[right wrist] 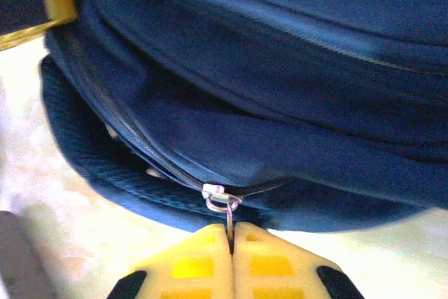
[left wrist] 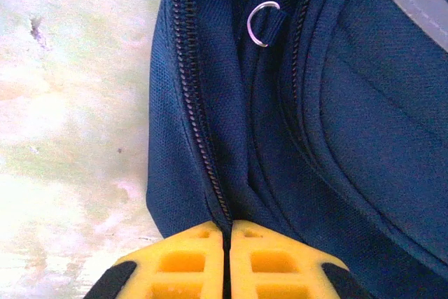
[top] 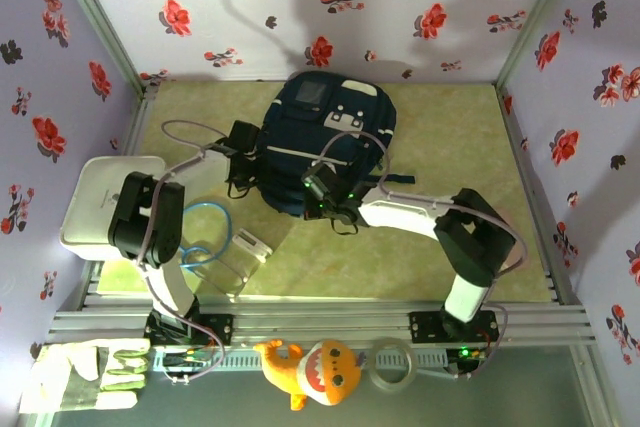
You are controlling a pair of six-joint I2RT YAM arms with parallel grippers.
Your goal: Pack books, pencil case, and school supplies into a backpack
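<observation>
The navy backpack [top: 325, 137] lies flat in the middle of the table, front pocket up. At its left side, my left gripper [top: 243, 162] is shut on the backpack fabric beside a zip line [left wrist: 199, 124]; the yellow fingertips [left wrist: 189, 257] pinch the seam, and a small metal ring [left wrist: 262, 24] sits further up. At the near edge my right gripper [top: 325, 199] is shut on the zipper pull [right wrist: 225, 204], whose ring hangs from the slider. Left of the slider the zip is closed. The books, pencil case and school supplies are out of view.
A white flat tray [top: 105, 197] sits at the left. A blue cable loop [top: 205, 232] and a small white box [top: 250, 245] lie in front of it. A glove [top: 85, 372], an orange plush toy [top: 310, 372] and a tape roll [top: 393, 367] rest beyond the front rail. Flowered walls surround the table.
</observation>
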